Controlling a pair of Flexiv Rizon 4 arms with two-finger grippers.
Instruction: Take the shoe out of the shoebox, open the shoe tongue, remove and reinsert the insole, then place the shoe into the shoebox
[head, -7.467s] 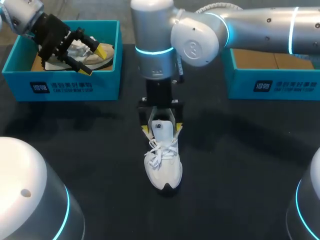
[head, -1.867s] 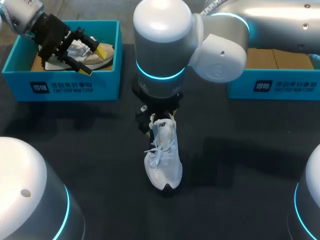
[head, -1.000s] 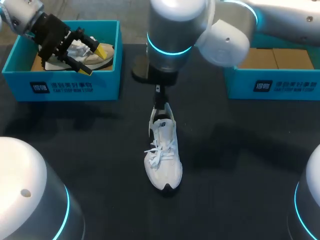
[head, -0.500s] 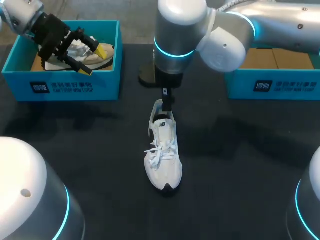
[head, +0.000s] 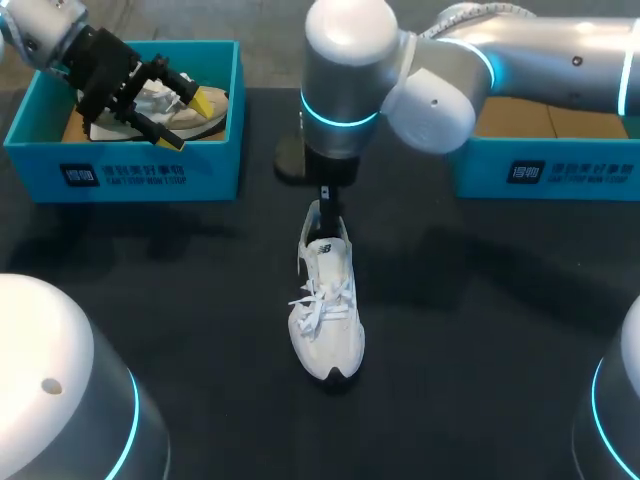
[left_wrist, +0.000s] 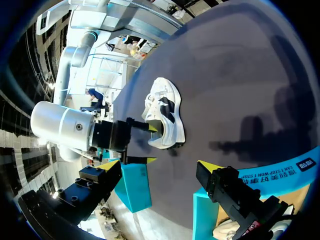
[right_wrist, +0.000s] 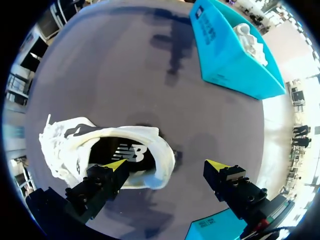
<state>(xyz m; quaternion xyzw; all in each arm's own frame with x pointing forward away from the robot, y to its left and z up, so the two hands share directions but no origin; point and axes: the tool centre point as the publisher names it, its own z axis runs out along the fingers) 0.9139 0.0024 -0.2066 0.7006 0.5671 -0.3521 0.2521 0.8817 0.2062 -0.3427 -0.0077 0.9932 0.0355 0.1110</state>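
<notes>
While hung tip-down over the heel, right arm (head: 540, 45): in from the far right, running left above the right shoebox (head: 545, 172), bent at a blue-ringed joint near the middle, last link pointing straight down.
Right end effector (right_wrist: 166, 164): fingers spread wide, gripping nothing; one yellow tip down inside the shoe's mouth, the other outside behind the heel and apart from it; heel collar between the two.
White shoe (head: 327, 300): middle of the dark surface (head: 480, 330), upright on its sole, toe toward the near edge, heel toward the far side, white laces loose across the top.
Tongue (head: 322, 250): white with a small dark label, between laces and mouth.
Insole (right_wrist: 120, 150): dark, lying inside the shoe beneath the inner finger.
Left arm (head: 40, 25): in from the far-left corner, wrist tipped down and rightward over the left shoebox (head: 120, 175).
Left end effector (head: 188, 122): fingers wide apart, closed on nothing; poised just above the beige shoe (head: 212, 122); contact with it impossible to tell.
Left shoebox: teal, far left on the surface, beige shoe lying inside.
Right shoebox: teal, far right, brown cardboard floor showing, well apart from the white shoe.
</notes>
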